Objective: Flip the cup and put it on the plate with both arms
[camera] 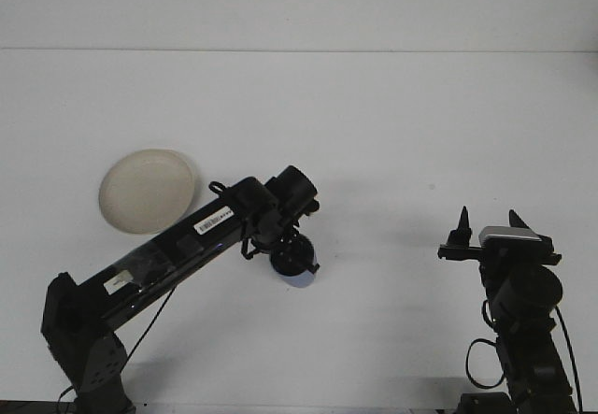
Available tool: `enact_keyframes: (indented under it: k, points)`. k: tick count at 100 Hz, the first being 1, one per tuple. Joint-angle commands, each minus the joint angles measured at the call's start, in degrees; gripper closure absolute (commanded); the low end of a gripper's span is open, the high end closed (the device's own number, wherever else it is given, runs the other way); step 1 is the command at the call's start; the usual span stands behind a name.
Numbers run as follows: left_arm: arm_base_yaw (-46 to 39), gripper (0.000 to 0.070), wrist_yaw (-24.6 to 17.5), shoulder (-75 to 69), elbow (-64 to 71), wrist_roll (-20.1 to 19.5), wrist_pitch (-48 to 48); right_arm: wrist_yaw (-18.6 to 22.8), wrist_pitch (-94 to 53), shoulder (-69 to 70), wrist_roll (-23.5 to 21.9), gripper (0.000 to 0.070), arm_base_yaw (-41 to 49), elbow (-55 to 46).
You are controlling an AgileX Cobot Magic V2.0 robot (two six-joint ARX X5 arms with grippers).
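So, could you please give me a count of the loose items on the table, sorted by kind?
Plates: 1, the cream plate at the left.
Cups: 1, the blue cup, mostly hidden under the left gripper.
Total: 2

Both arms were matte black. The left arm (177, 250) was a long boxy beam with two small white stickers printed in dark text too fine to read, and a thin black cable looped loose beneath it down to a blocky base. Its wrist was a cluster of rounded black housings (with another short wire loop). The right arm (523, 311) carried a silver-grey cap on its head, two pointed black prongs, and coiled black cables below.
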State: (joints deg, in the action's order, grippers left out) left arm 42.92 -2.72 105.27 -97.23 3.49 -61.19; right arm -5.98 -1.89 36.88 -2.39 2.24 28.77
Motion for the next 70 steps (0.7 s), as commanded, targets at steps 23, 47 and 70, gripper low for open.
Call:
enact_keyframes:
  k: [23, 47, 70]
  points:
    - [-14.2, 0.0689, 9.4, 0.0, -11.8, -2.0, -6.7, 0.0, 0.6, 0.2, -0.6, 0.0163, 0.2, 0.5]
    - [-30.2, 0.0689, 9.6, 0.1, -12.0, -2.0, -6.1, 0.0, 0.6, 0.2, -0.6, 0.0163, 0.2, 0.5]
    - [-40.4, 0.0689, 9.6, 0.8, -12.0, -2.2, -5.0, 0.0, 0.7, 0.2, -0.6, 0.0163, 0.2, 0.5]
